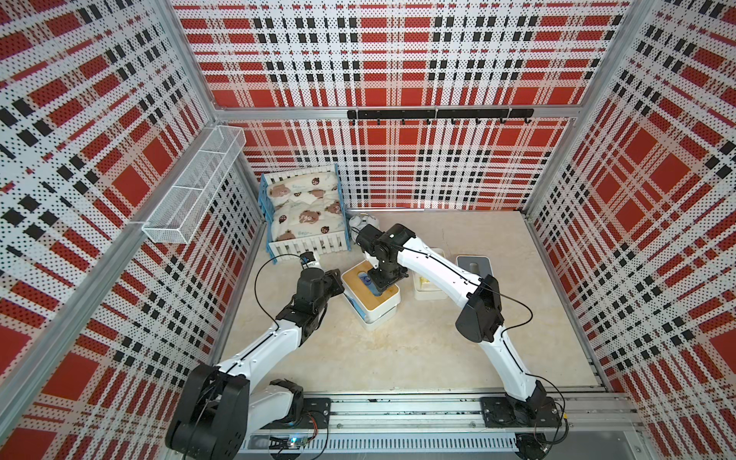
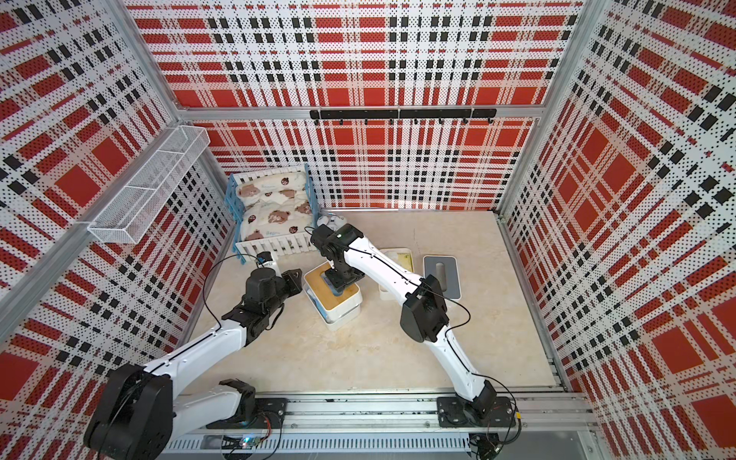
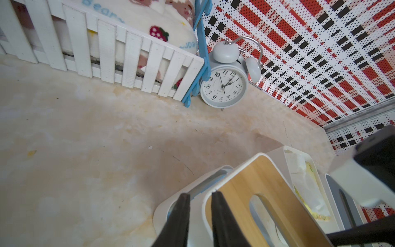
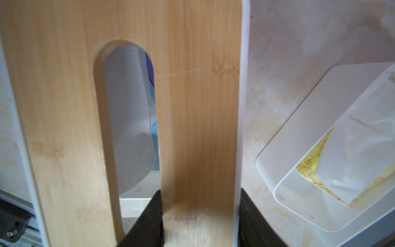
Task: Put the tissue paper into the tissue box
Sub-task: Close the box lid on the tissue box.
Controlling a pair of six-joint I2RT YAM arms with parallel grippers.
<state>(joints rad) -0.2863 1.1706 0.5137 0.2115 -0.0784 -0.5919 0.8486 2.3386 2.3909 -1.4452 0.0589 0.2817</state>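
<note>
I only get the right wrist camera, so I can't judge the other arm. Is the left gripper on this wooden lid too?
Observer: No, the left gripper is part open just beside the lid's corner.
Operator: Is the lid square over its base?
Observer: No. In both top views the base pokes out from under it toward the front, skewed.

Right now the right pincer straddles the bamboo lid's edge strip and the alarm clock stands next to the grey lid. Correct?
No. The alarm clock stands beside the toy bed, away from the grey lid, as the left wrist view shows. The right pincer does straddle the edge strip of the bamboo lid.
</note>
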